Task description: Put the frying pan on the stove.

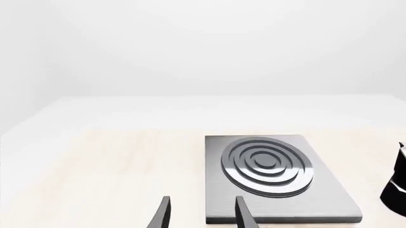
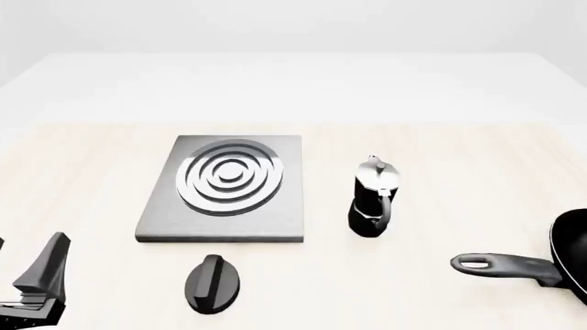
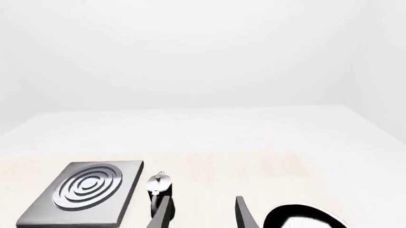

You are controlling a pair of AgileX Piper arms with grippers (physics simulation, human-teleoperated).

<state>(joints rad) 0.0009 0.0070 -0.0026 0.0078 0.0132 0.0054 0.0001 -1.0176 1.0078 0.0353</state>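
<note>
Left wrist view: the stove (image 1: 279, 183), a flat grey slab with concentric silver and dark rings, lies on the pale surface (image 1: 95, 175). The left gripper (image 1: 201, 213) shows two dark fingers (image 1: 163, 213) set apart, empty, just short of the stove's near corner. A black shape cut by the frame edge stands beside the stove; it cannot be identified here.

Front view: the pan (image 2: 568, 265) lies well to the right of the stove (image 2: 225, 189), half out of frame. Its long grey handle points toward the stove, loop hole at the tip. A moka pot (image 2: 374, 199) stands between stove and pan; a black oval lid (image 2: 213, 283) lies in front of the stove. No writing is readable.

Right wrist view: the right gripper (image 3: 201, 213) has its fingers apart, empty, with the pan's (image 3: 304, 217) glossy pale inside beside them.
</note>
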